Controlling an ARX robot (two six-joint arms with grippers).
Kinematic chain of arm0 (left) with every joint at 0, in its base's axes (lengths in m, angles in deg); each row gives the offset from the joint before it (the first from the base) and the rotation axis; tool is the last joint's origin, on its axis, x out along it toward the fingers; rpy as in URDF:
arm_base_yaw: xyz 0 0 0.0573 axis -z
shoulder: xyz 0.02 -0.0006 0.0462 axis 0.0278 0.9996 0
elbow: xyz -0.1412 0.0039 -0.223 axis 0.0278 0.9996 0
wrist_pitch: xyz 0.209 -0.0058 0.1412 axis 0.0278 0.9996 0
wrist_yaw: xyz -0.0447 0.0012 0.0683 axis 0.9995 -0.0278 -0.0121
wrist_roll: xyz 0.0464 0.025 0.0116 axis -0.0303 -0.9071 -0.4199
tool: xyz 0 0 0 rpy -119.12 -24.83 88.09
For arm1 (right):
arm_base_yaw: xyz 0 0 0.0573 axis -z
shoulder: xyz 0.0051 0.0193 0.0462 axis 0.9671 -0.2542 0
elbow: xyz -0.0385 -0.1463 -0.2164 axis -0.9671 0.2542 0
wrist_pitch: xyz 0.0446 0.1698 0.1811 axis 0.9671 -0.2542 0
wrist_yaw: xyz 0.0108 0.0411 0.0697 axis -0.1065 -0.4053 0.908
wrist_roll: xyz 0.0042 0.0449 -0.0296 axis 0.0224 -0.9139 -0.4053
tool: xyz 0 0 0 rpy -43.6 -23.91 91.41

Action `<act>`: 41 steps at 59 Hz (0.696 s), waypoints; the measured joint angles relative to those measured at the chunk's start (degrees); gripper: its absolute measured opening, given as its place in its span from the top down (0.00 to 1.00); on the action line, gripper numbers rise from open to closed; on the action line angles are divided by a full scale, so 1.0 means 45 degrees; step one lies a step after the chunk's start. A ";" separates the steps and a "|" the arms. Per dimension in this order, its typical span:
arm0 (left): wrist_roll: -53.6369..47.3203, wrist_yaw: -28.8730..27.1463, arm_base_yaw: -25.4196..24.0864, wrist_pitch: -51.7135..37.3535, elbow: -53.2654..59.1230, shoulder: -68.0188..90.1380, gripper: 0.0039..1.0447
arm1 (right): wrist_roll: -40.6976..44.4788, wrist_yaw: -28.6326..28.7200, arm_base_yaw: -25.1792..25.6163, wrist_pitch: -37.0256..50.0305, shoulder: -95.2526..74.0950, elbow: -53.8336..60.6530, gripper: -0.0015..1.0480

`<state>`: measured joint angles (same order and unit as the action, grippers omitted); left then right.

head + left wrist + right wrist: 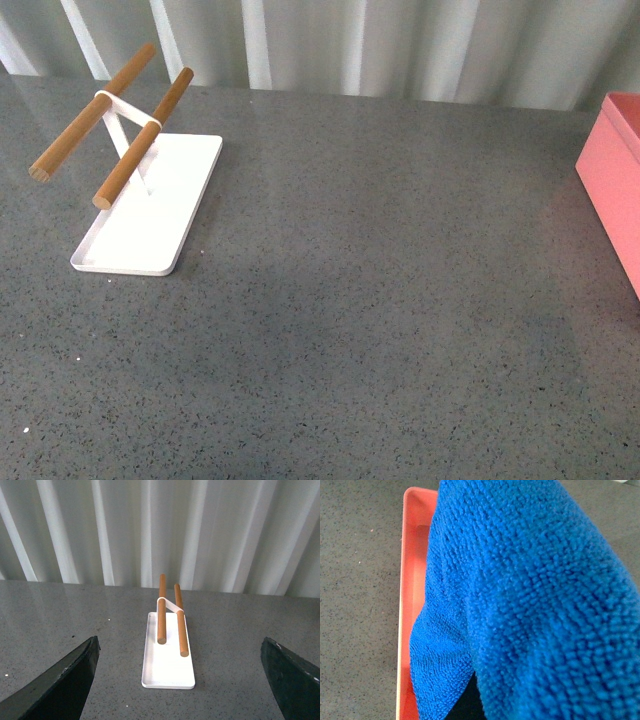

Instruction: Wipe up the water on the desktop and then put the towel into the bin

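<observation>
The desktop (380, 300) fills the front view, with a white tray (175, 205) carrying two wooden bars (146, 135) at about 10 o'clock and part of the pink bin (612, 180) at 3 o'clock, cut off by the frame edge. The left gripper (179, 640) hangs above the desktop with its jaws spread wide, facing the tray. In the right wrist view the blue towel (530, 605) hangs close to the camera over the bin's opening. It hides the right gripper, so I cannot tell whether that one is clamped or loose.
</observation>
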<state>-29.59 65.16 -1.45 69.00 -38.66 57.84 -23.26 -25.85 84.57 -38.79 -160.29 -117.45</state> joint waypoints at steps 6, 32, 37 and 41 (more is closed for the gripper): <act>-0.0005 0.0000 0.0000 0.0000 0.0000 0.0000 0.06 | -0.0029 -0.0015 -0.0160 0.0233 -0.0044 0.0219 0.96; 0.0000 0.0000 0.0000 0.0000 0.0000 0.0000 0.06 | -0.0010 -0.0155 -0.0087 0.0738 0.0097 0.1307 0.96; 0.0000 0.0000 0.0000 0.0000 0.0000 0.0000 0.06 | 0.0019 -0.0097 0.0019 0.0923 0.0257 0.1569 0.96; 0.0000 0.0000 0.0000 0.0000 0.0000 0.0000 0.06 | 0.0044 -0.0029 0.0112 0.1039 0.0408 0.1739 0.96</act>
<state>-29.59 65.16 -1.45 69.00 -38.66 57.84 -23.06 -25.98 85.08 -34.11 -158.46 -109.62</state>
